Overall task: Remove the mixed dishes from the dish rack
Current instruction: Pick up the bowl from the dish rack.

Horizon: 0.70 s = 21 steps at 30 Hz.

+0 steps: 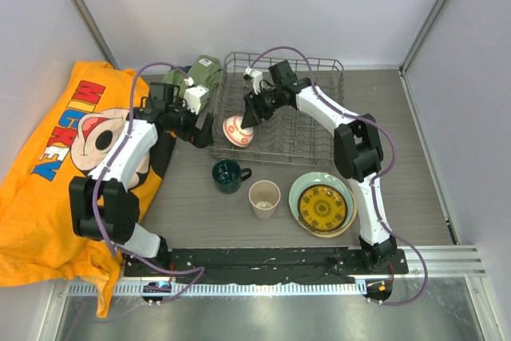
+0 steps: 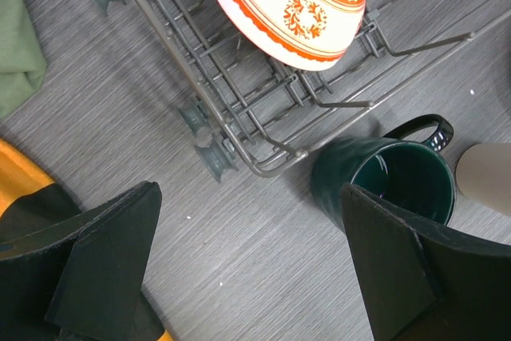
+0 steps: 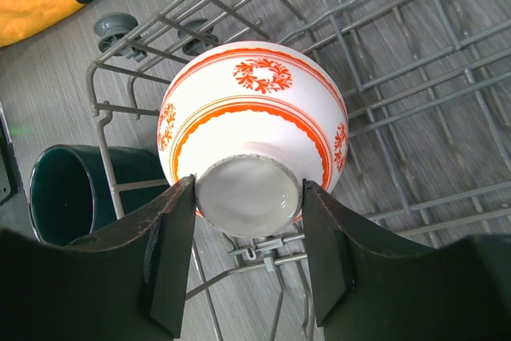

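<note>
A small white bowl with red-orange bands (image 1: 238,131) (image 3: 251,109) sits foot-up over the near left corner of the grey wire dish rack (image 1: 319,153) (image 3: 399,61). My right gripper (image 1: 250,121) (image 3: 249,237) is shut on the bowl's foot ring. My left gripper (image 1: 200,128) (image 2: 251,269) hangs open over bare table just outside that rack corner (image 2: 231,117), below the bowl (image 2: 279,5) in its view. The dark teal mug (image 1: 229,176) (image 2: 391,185) (image 3: 64,193) stands upright by its right finger. A beige cup (image 1: 264,198) (image 2: 487,177) stands beside the mug. A small yellow plate (image 1: 322,208) lies on a pale green plate (image 1: 297,192).
A yellow Mickey shirt (image 1: 56,165) covers the table's left side. A folded green cloth (image 1: 201,77) (image 2: 16,45) lies behind the left gripper, by the rack's far left corner. The rack's feet (image 2: 211,157) stand on the table.
</note>
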Each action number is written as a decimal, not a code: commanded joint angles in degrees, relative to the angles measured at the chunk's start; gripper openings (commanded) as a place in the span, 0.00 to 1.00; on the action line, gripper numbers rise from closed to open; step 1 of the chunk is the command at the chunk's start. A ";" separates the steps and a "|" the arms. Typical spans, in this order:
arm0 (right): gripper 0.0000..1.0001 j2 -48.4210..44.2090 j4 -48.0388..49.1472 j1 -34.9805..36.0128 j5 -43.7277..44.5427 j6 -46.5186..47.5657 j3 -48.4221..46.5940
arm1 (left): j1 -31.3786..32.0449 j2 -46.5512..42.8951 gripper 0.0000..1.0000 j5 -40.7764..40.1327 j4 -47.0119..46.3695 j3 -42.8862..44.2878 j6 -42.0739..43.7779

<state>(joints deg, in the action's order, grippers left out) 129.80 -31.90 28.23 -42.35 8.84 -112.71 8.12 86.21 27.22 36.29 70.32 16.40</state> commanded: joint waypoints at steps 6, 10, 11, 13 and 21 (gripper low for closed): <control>0.01 -3.23 3.51 -0.10 -4.23 -2.16 -3.75 | -0.30 2.46 0.98 8.44 -6.41 2.54 -7.34; 0.01 -3.67 3.60 -0.45 -4.50 -3.13 -4.45 | -0.30 4.39 0.98 11.09 -9.57 3.24 -13.66; 0.01 -3.85 3.77 -0.63 -4.67 -3.56 -4.71 | -0.30 4.66 0.97 11.53 -10.10 3.33 -14.37; 0.01 -4.46 3.86 -0.89 -4.76 -3.92 -4.98 | -0.30 5.28 0.96 12.58 -11.59 3.50 -15.96; 0.01 -5.78 4.13 -1.77 -5.99 -6.11 -6.74 | -0.30 6.95 0.93 14.52 -15.72 3.42 -21.32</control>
<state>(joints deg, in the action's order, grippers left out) 129.80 -31.24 27.03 -44.71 4.99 -115.39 8.12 92.95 38.61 25.80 71.68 -1.13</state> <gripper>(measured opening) 0.559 0.939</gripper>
